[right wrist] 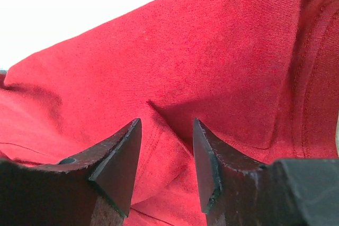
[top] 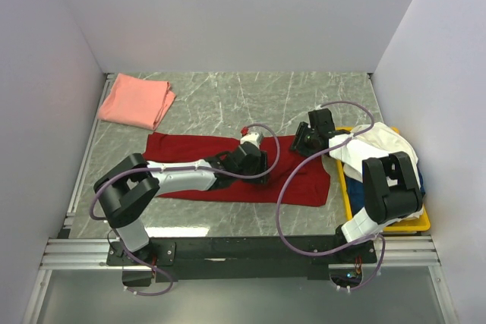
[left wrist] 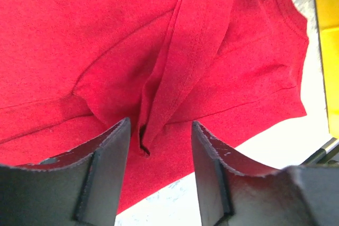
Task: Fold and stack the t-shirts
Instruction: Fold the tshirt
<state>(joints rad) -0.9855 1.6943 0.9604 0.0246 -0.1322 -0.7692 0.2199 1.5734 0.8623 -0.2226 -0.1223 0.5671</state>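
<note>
A deep red t-shirt [top: 182,146] lies spread across the middle of the table. My left gripper [top: 254,163] is low over its right half. In the left wrist view the left gripper [left wrist: 159,133] is open, with a raised ridge of the red t-shirt [left wrist: 79,35] between its fingers [left wrist: 114,152]. My right gripper [top: 300,144] is at the shirt's far right corner. In its wrist view the right gripper [right wrist: 165,130] is open astride a fold of the red t-shirt [right wrist: 212,51]. A salmon pink t-shirt [top: 137,100] lies folded at the back left. A cream white t-shirt [top: 372,146] is bunched on the tray.
A yellow tray [top: 421,221] sits at the right edge of the marble table [top: 228,96], holding the white shirt over something dark blue [top: 420,180]. The tray's edge [left wrist: 328,51] shows beside the red shirt. White walls close in on three sides.
</note>
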